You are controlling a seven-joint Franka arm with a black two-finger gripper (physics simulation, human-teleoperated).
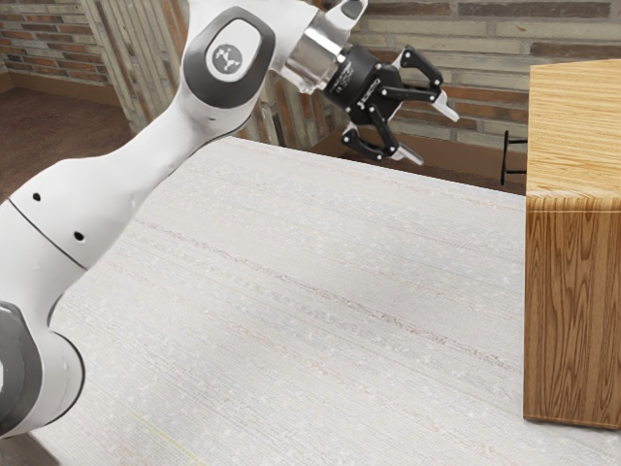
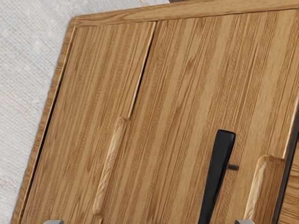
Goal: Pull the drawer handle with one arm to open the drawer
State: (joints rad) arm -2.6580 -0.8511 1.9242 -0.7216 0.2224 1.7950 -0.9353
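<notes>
A wooden cabinet (image 1: 574, 223) stands on the table at the exterior view's right. A thin black drawer handle (image 1: 506, 160) sticks out from its front near the top, facing the arm. My black gripper (image 1: 428, 129) hangs in the air to the left of that handle, a short gap away, its fingers spread open and holding nothing. In the wrist view the cabinet front (image 2: 177, 107) appears close up, with the black handle (image 2: 217, 175) on one panel and wooden handles (image 2: 110, 163) on the panels beside it. The drawer front looks flush with the cabinet.
The pale grey table (image 1: 291, 291) stretches wide between the arm's base and the cabinet. A brick wall (image 1: 485, 39) runs behind the scene. The white arm (image 1: 126, 184) comes in from the exterior view's left.
</notes>
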